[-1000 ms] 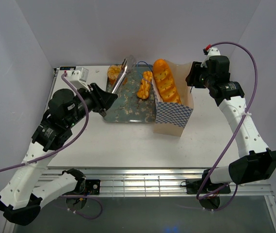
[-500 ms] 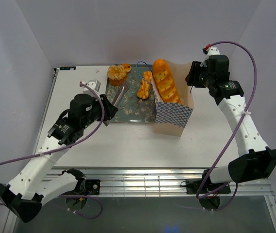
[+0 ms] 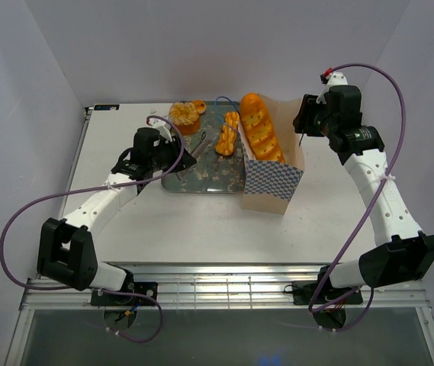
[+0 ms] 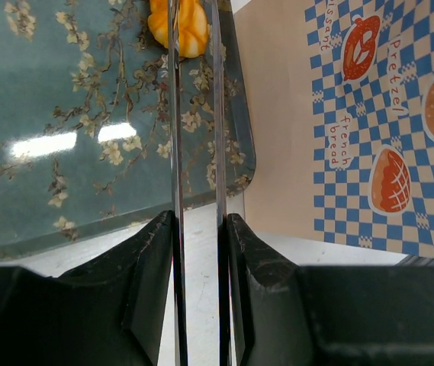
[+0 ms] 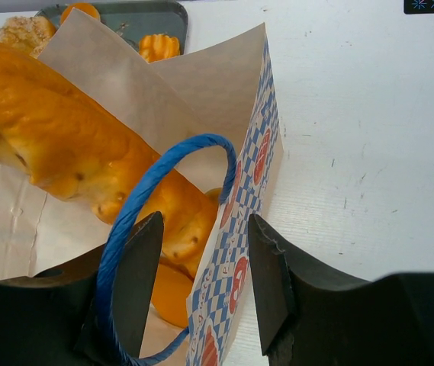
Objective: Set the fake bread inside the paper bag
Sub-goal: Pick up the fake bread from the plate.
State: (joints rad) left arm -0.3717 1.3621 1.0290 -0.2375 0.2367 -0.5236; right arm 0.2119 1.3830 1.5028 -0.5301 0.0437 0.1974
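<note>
The paper bag (image 3: 274, 183) stands upright right of the tray, with the long baguette (image 3: 260, 130) sticking out of it. The twisted stick (image 3: 226, 135) lies on the tray; a frosted cupcake (image 3: 184, 116) and a small tart (image 3: 199, 106) sit at its far end. My left gripper (image 3: 177, 158) is shut on metal tongs (image 3: 197, 145), whose tips point at the twisted stick (image 4: 178, 27) over the tray. My right gripper (image 5: 204, 221) is open, straddling the bag's wall (image 5: 239, 229) next to its blue handle (image 5: 163, 198) and the baguette (image 5: 49, 137).
The grey blossom-patterned tray (image 3: 201, 179) lies at the back middle, its near right corner (image 4: 232, 168) close to the bag's checkered side (image 4: 384, 130). White walls enclose the table on the left, back and right.
My left arm has swung in from the left and brought the tongs down from high up to low over the tray, pointing at the twisted stick. The right arm has not moved.
</note>
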